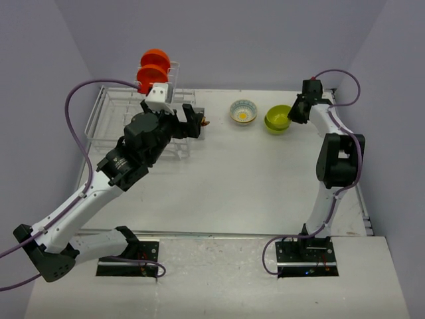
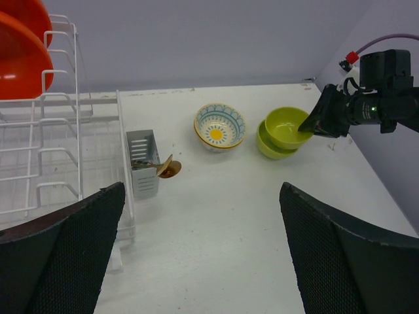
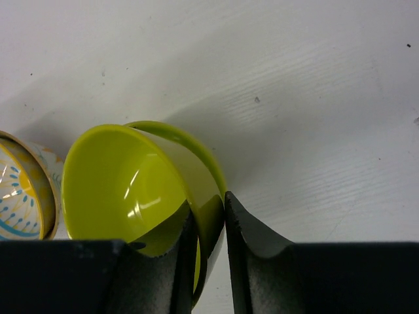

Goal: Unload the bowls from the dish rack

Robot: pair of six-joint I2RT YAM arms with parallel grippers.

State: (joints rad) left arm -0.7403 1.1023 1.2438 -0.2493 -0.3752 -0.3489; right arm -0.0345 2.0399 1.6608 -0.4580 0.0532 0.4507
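Two lime-green bowls (image 1: 277,119) sit stacked on the table at the back right. My right gripper (image 3: 208,203) is shut on the rim of the upper lime-green bowl (image 3: 124,183), one finger inside the wall and one outside. Two stacked flower-patterned bowls stand upright just left of them. Two orange-red bowls (image 1: 153,66) stand on edge in the tall tier of the white dish rack (image 1: 106,119). My left gripper (image 2: 203,190) hangs open over bare table beside the rack, holding nothing.
A small grey cutlery holder (image 2: 143,163) hangs on the rack's right side with a golden spoon (image 2: 167,168) sticking out. The right arm (image 1: 339,159) stands along the table's right edge. Purple walls close the back and sides.
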